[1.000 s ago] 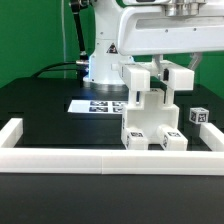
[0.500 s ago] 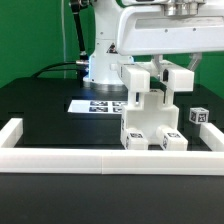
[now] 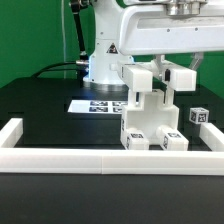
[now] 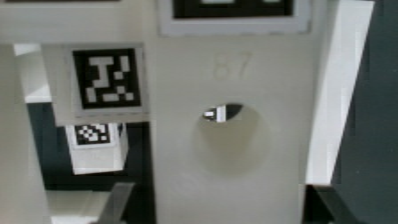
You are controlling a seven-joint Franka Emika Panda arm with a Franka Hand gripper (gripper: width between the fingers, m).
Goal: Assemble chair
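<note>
Black tabletop [image 3: 40,110] before a green backdrop [image 3: 30,40], bounded by a low white border frame [image 3: 100,158] that runs well below the claw and nearer the camera. White robot base [image 3: 100,60] stands behind, toward the exterior view's left of the claw.

Claw [image 3: 172,68] hangs from above, pointing down, directly over the chair [image 3: 150,115]. The chair is a partly joined stack of white blocky pieces. It stands upright on the table, its upper end between the claw's fingers and its tagged lower blocks well below them.

Wrist view: the claw [image 4: 222,205] is partly closed. Its two dark fingers [image 4: 125,205] flank a broad white upright face of the chair [image 4: 231,150], one at each edge of it. The gap is filled by that face, and the fingers press on it. A small round hole goes through the middle of the face, beyond the fingertips. A black-and-white tag [image 4: 107,77] shows on a neighbouring piece to one side.

Marker board [image 3: 95,105] lies flat on the table, below the claw and toward the exterior view's left. A loose white block [image 3: 199,116] bearing a tag rests on the table below the claw, toward the exterior view's right, apart from the chair.
</note>
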